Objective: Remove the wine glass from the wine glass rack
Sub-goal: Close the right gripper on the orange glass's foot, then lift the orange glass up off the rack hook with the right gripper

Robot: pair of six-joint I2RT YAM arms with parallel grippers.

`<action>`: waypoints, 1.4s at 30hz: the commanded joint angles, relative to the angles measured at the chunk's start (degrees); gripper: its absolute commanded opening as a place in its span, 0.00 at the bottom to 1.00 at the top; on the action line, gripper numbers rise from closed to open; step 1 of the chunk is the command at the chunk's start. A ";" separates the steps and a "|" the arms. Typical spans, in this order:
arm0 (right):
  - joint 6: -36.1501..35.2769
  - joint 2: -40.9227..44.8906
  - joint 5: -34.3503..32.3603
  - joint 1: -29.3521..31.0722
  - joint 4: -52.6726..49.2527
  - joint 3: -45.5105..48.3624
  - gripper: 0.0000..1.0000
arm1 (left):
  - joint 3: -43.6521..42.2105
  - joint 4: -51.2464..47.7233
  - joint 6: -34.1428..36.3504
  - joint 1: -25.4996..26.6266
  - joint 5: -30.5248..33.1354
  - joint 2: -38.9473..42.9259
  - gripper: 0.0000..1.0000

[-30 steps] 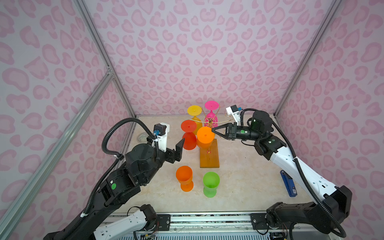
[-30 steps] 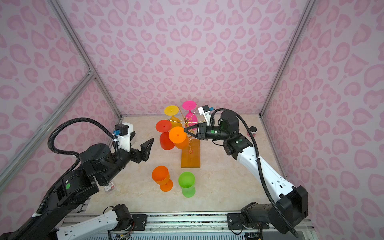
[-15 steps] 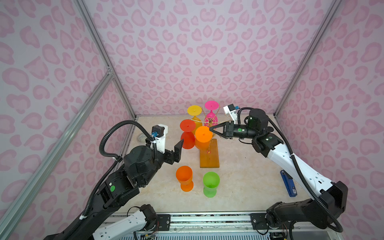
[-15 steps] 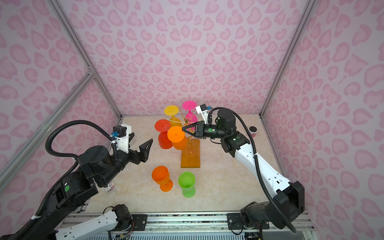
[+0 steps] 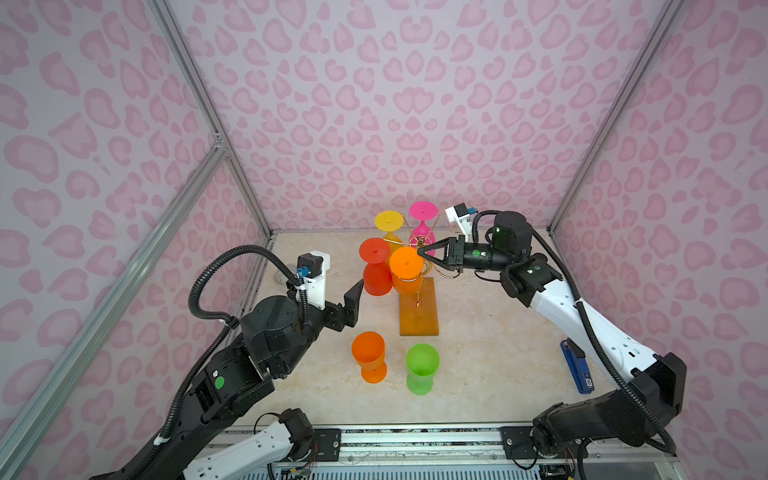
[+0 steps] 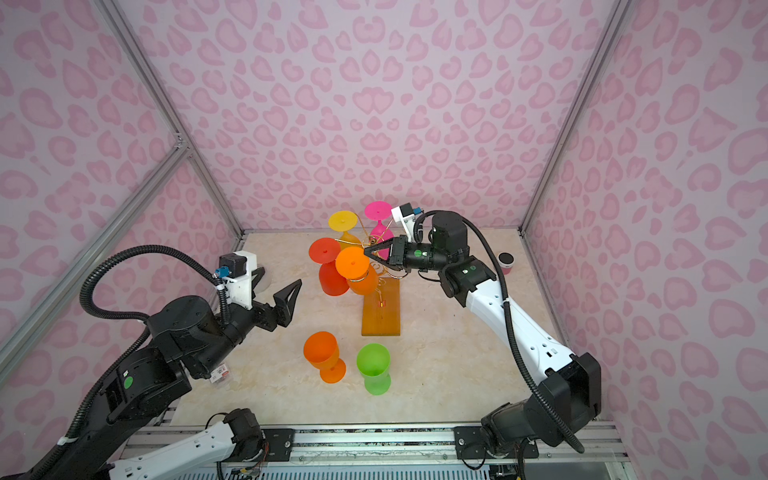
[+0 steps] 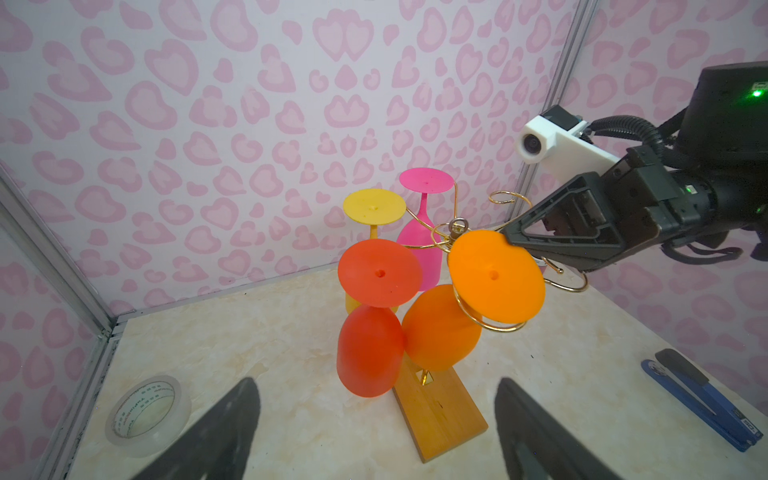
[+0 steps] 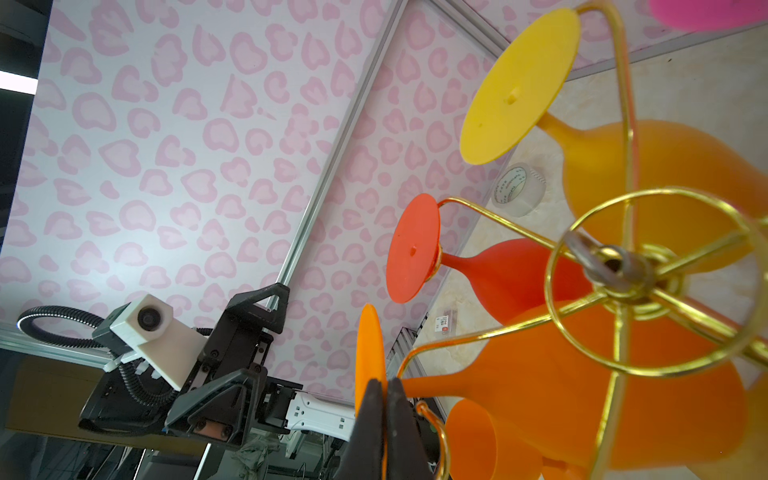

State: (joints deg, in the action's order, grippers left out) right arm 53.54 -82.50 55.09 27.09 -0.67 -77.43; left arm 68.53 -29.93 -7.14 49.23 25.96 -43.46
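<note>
The wine glass rack, gold wire on a wooden base (image 5: 419, 311) (image 6: 381, 309) (image 7: 440, 411), carries several upside-down glasses. The orange wine glass (image 5: 406, 262) (image 6: 352, 262) (image 7: 494, 278) (image 8: 370, 345) hangs tilted on a front arm. My right gripper (image 5: 419, 252) (image 6: 366, 250) (image 7: 509, 239) (image 8: 384, 390) is shut on the rim of its round foot. My left gripper (image 5: 345, 291) (image 6: 276, 286) (image 7: 376, 380) is open and empty, left of the rack, apart from the glasses.
Red (image 5: 376, 266), yellow (image 5: 389, 220) and pink (image 5: 423, 212) glasses also hang on the rack. An orange glass (image 5: 368, 359) and a green glass (image 5: 422, 365) stand upright in front of the base. A tape roll (image 7: 147, 409) lies left, a blue stapler (image 5: 575, 365) right.
My right gripper has shifted slightly left and toward the back wall, and the orange glass's foot has moved with it. The left gripper has barely moved.
</note>
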 commanded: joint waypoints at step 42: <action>15.59 7.08 3.57 -5.73 18.91 12.16 0.00 | 2.00 1.81 0.33 -0.87 -2.57 -4.06 0.90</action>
State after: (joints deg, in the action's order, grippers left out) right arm 68.47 -75.92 58.06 21.58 15.33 -65.82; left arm 69.78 -29.89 -7.44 48.49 24.21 -47.16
